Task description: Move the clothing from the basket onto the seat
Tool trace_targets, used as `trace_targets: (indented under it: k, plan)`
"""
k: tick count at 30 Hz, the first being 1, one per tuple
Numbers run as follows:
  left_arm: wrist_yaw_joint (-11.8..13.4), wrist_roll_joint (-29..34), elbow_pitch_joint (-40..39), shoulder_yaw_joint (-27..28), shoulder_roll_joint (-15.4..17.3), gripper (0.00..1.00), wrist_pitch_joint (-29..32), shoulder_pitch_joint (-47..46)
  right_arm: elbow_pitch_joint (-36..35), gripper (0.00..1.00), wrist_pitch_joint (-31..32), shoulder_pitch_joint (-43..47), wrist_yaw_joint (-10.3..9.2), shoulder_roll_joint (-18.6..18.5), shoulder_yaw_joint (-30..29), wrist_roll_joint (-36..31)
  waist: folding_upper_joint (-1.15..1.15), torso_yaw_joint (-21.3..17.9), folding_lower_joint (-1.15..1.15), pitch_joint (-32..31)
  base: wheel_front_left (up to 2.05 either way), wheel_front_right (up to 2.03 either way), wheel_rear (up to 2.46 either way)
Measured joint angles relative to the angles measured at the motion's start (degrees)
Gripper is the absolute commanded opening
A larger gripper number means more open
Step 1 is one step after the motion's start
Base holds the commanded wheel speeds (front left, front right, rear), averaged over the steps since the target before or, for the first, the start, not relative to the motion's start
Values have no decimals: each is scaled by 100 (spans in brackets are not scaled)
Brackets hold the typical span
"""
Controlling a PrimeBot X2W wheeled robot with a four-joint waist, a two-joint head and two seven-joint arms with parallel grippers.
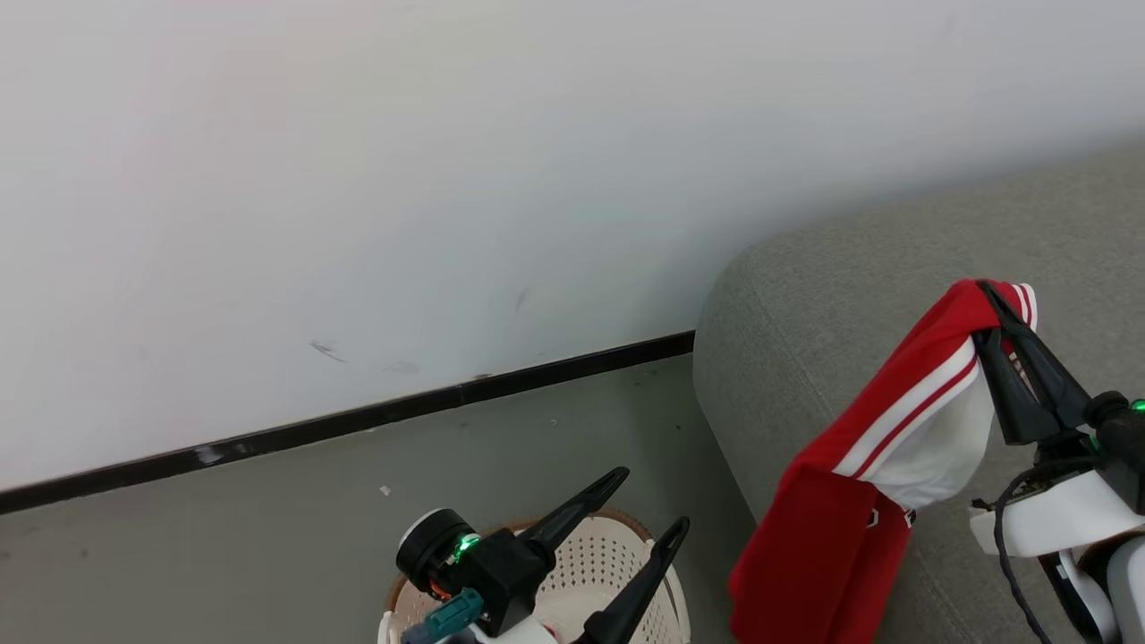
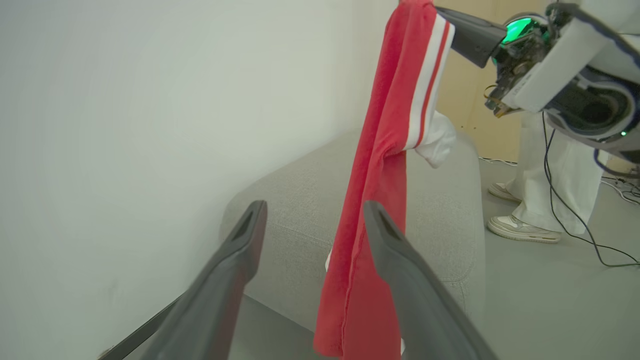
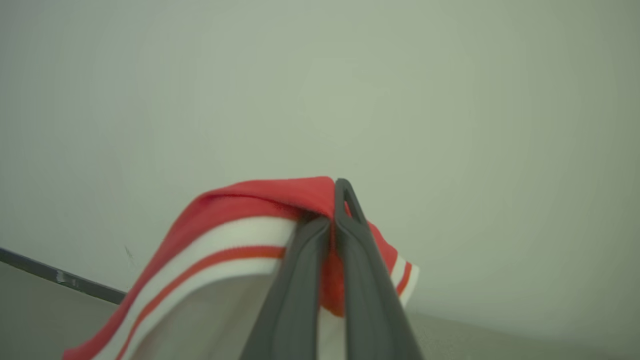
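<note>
A red garment with white stripe trim, the clothing [image 1: 859, 465], hangs from my right gripper [image 1: 988, 300], which is shut on its upper edge above the grey seat [image 1: 787, 295]. The cloth drapes down over the seat's front left corner. The left wrist view shows the same clothing [image 2: 380, 200] hanging in front of the seat [image 2: 290, 210], and the right wrist view shows the fingers pinched on the clothing [image 3: 240, 215]. My left gripper [image 1: 648, 505] stands open and empty above the cream basket [image 1: 595, 559] at the bottom edge. What lies in the basket is hidden by the arm.
A white wall with a dark skirting strip [image 1: 358, 420] runs behind the basket and seat. Grey floor [image 1: 268, 537] lies to the left. A person's legs and shoes [image 2: 525, 225] stand beyond the seat, with cables [image 2: 590, 240] on the floor.
</note>
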Motion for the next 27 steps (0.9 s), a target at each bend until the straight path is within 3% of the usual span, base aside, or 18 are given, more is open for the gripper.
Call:
trace_targets:
  k: [8, 14, 21, 27]
  plan:
    - [-3, 0, 3, -57, -4, 100, -59, 0, -82, 0, 110, 112, 0, 64, 134, 2, 0, -290, 0, 27, 0, 0, 0]
    - [20, 2, 2, -35, -3, 100, -63, 3, 178, 0, 336, -20, 0, -96, 534, 218, 0, -451, 0, 101, 0, 0, 0]
    - [147, 24, -38, 54, -3, 100, -64, 25, 461, 0, 675, -1421, 1, -221, 693, 1021, 0, -534, 0, 276, 0, 0, 0]
    - [210, 121, -181, 124, 40, 100, -63, 19, 748, 0, 1096, -2809, 0, -348, 343, 1479, 0, -552, 0, 491, 0, 0, 0]
